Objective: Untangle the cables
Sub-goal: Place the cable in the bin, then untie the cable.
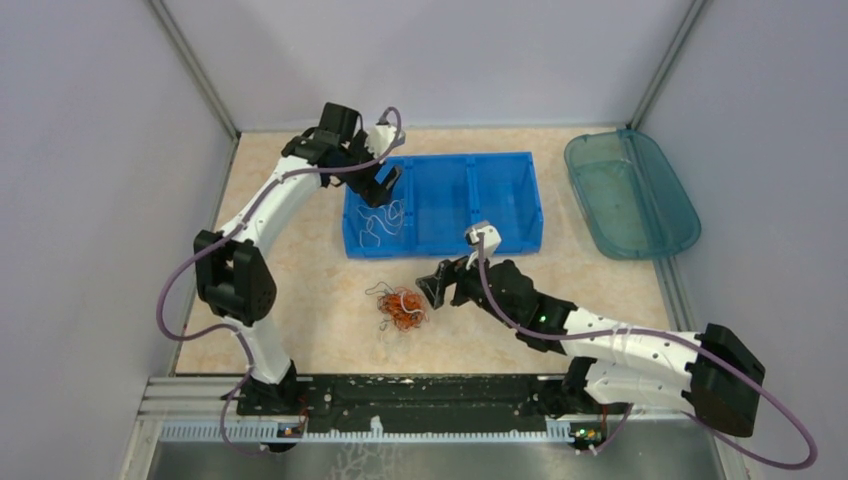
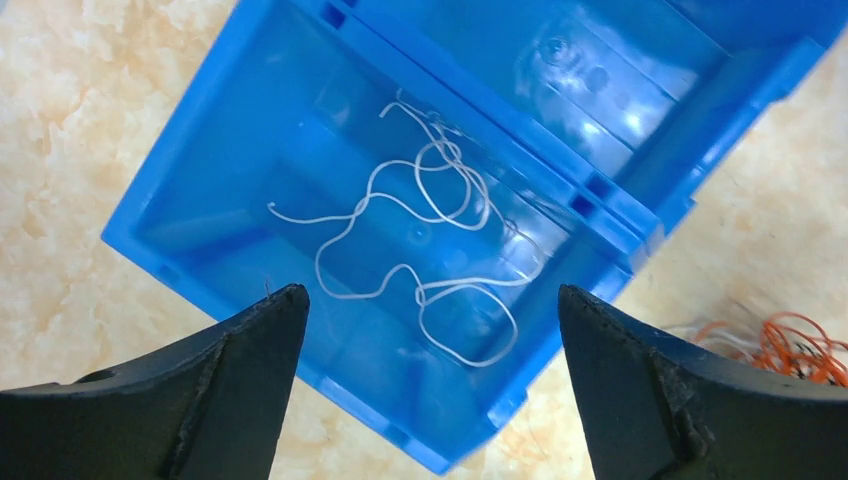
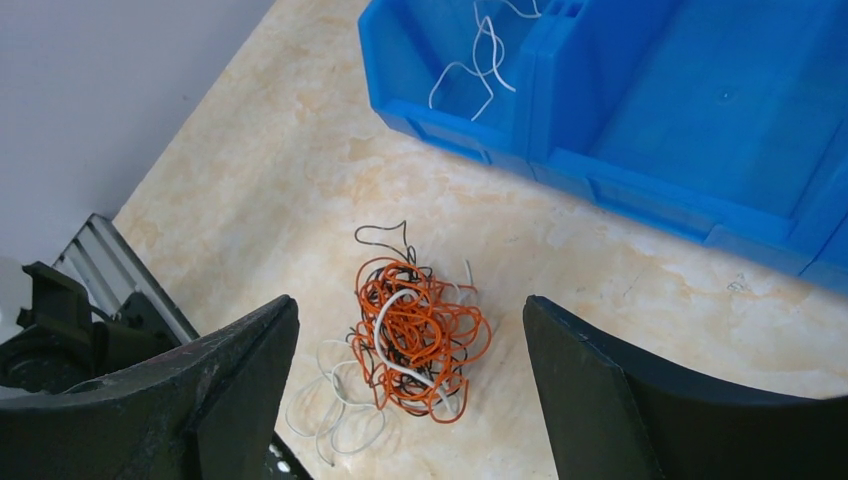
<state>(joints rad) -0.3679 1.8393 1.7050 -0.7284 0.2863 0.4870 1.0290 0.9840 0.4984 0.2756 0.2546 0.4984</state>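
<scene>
A tangle of orange, black and white cables lies on the table in front of the blue bin. A few loose white cables rest in the bin's left compartment. My left gripper hangs above that compartment, open, with nothing between its fingers. My right gripper hovers just right of the tangle and a little above it, open and empty. The right wrist view also catches the white cables in the bin. The tangle's edge shows at the right of the left wrist view.
A teal translucent tray stands at the back right, beside the bin. Grey walls close the table in on the left, back and right. A metal rail carrying the arm bases runs along the near edge.
</scene>
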